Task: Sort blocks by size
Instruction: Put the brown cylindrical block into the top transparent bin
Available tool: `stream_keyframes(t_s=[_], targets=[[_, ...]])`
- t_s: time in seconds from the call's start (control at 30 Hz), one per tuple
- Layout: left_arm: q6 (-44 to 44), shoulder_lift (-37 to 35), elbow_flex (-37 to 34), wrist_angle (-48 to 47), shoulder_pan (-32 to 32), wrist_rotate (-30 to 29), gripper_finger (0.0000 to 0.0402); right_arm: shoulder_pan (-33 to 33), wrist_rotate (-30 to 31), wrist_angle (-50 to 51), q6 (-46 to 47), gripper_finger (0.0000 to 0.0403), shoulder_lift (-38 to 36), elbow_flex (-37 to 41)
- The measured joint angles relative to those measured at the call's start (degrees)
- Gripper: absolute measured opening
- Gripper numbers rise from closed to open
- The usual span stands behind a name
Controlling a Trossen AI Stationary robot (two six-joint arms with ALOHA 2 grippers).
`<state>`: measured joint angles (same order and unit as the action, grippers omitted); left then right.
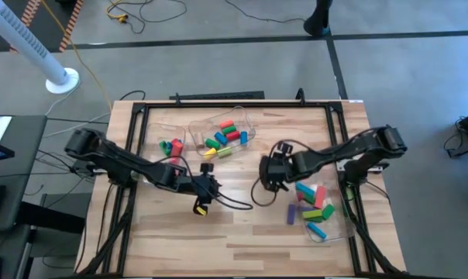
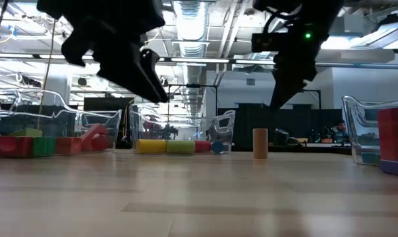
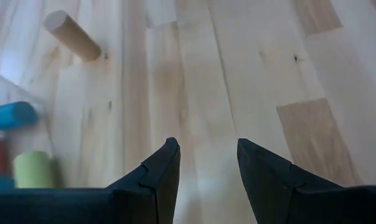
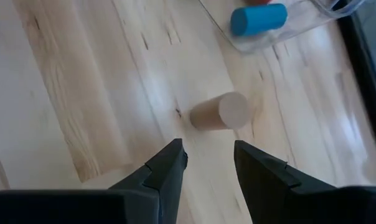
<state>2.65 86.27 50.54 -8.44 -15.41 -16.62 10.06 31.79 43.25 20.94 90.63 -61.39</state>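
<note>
2 grippers, left gripper (image 3: 203, 163) and right gripper (image 4: 208, 163), hang unclenched, empty, above 1 upright tan cylinder (image 2: 259, 143).

Both arms are dark, almost black, built of slim jointed links with chunky rounded housings at the shoulders. Black cables loop loosely off each wrist. The left gripper (image 1: 204, 203) carries a small yellow patch near its tip. The right gripper (image 1: 266, 184) is black throughout, and a small green light glows on its arm in the low view. Each gripper's fingers (image 3: 158, 180) are matte black, angular wedges tapering to blunt points.
</note>
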Motion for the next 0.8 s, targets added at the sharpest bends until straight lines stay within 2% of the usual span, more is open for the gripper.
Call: stream_keyframes(t_s=[0.2, 0.37, 0.5, 0.63, 0.8], targets=[[0.1, 1.1, -6.8, 13.7, 0.1, 3.2, 0.0155, -6.3, -3.5, -0.6, -5.8, 0.0198, -1.5, 0.0], [-0.3, 1.1, -13.4, 26.2, 0.3, 4.4, 0.0155, -11.9, -13.9, -5.4, -12.1, 0.0236, -1.5, 1.0], [-1.2, 1.0, -17.7, 35.7, 0.3, 6.1, 0.0155, -15.1, -17.3, -7.2, -15.9, 0.0243, -1.3, 3.0], [-1.3, 1.0, -20.7, 42.1, -0.2, 6.2, 0.0155, -16.3, -20.1, -11.6, -18.5, 0.0243, -1.3, 5.5], [-1.4, 1.0, -21.7, 42.5, -0.3, 6.4, 0.0155, -16.7, -21.7, -17.6, -19.5, 0.0243, -1.3, 7.8]])
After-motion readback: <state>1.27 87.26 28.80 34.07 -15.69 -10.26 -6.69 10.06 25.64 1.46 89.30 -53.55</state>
